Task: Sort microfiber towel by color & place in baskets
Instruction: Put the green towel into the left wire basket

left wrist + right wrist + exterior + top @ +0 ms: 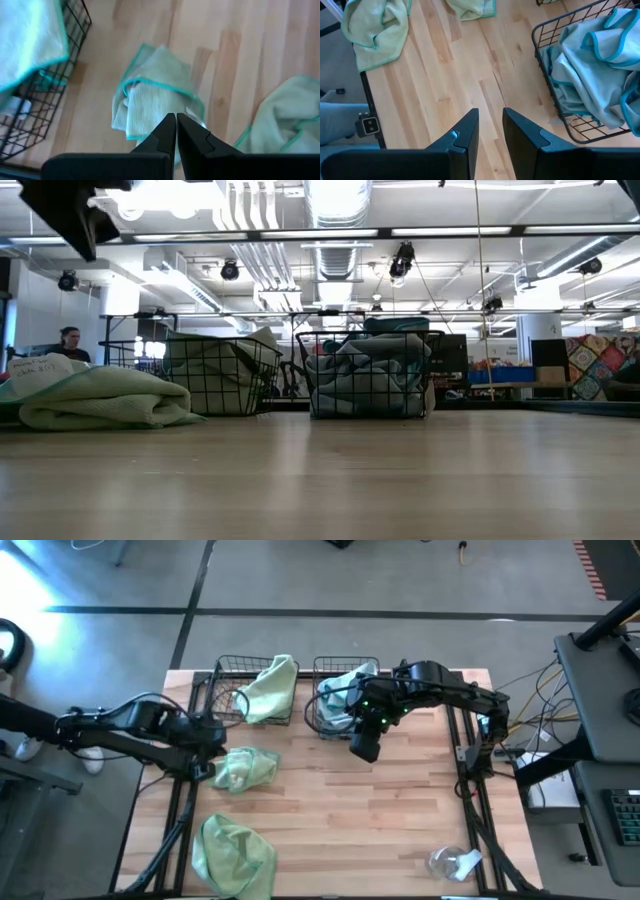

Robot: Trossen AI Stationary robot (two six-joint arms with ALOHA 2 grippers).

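On the wooden desk (pixel 340 810) two black wire baskets stand side by side along the far edge. The left basket (pixel 222 690) holds a light green towel (pixel 268 688) that drapes over its rim, and the right basket (pixel 328 670) is piled with pale blue-grey towels (pixel 345 695). The left gripper (pixel 205 768) hangs well above a crumpled green towel (pixel 245 768) lying just in front of the left basket; in the left wrist view its fingers (pixel 167 131) are pressed together, their tips right over that cloth (pixel 152 95), though whether any fabric is caught between them cannot be told. The right gripper (pixel 364 743) hangs over bare wood just in front of the right basket, its fingers (pixel 465 131) slightly spread and holding nothing. Another green towel (pixel 235 855) lies bunched at the near left corner, well apart from the baskets. A clear plastic item (pixel 452 862) rests near the front right corner. In the low view a person (pixel 70 345) shows in the room beyond.
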